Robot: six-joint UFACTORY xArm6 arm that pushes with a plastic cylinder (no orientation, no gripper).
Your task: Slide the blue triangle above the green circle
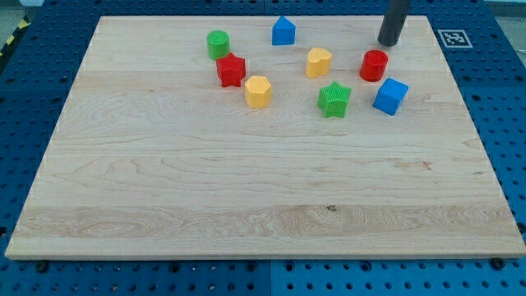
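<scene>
Though wanted above the green circle (218, 43), sits for now to the view's right of it and only slightly higher, near the top edge of the worktop (246, 205): blue triangle (283, 31), peak towards the view's top. Touches nothing. Lies well to the view's left of my tip (388, 43), at almost the same height, with bare wood between. Calls, probably, for a plain leftward push, ending in the narrow strip between circle and top edge.

No jaws on the end effector: just a dark rod, nothing to spread or pinch, holding nothing.

Further out: red block (231, 70) and yellow block (257, 91) below the circle; yellow heart (318, 62), red cylinder (373, 65), green star (334, 99) and blue cube (390, 96) below my tip's line.

No readable writing; only a black-and-white marker tag (453, 38) at top right.
</scene>
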